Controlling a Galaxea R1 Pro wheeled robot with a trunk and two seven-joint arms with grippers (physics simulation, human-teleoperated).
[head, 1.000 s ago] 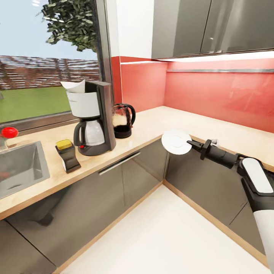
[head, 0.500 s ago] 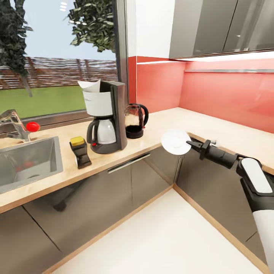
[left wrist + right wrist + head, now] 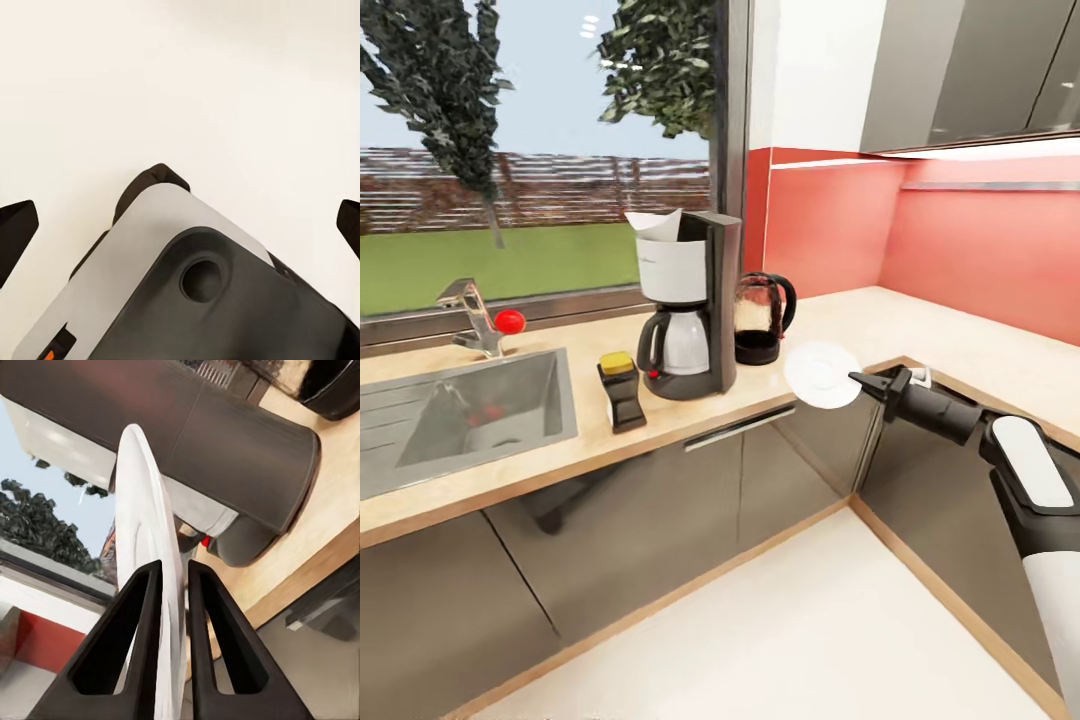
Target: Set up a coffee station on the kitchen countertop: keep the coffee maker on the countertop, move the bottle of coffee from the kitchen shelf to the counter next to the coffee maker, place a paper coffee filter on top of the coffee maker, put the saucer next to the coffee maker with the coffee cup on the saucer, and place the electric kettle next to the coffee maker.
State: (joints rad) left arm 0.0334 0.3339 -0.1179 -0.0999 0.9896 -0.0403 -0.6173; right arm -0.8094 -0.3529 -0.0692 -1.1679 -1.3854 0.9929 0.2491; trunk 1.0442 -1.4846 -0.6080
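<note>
The black and white coffee maker (image 3: 687,300) stands on the countertop by the window, with a white paper filter (image 3: 660,222) on its top. Just to its right is the dark glass electric kettle (image 3: 763,318). On its left stands a dark bottle with a yellow lid (image 3: 620,388). My right gripper (image 3: 863,382) is shut on the rim of the white saucer (image 3: 822,374), holding it tilted in the air just off the counter's front edge, right of the kettle. The right wrist view has the saucer (image 3: 142,510) pinched between the fingers (image 3: 124,637), with the coffee maker (image 3: 225,442) beyond. My left gripper (image 3: 184,225) is open above the pale floor.
A steel sink (image 3: 420,440) with a faucet (image 3: 472,312) and a red ball-like thing (image 3: 510,321) lies left of the station. The counter (image 3: 920,335) turns a corner at the right under a red backsplash. Grey cabinets sit below and dark wall cabinets hang above.
The whole head view has shifted: counter things slid right in the picture and the sink and faucet came further in. The saucer stays in my right gripper at the same pose.
</note>
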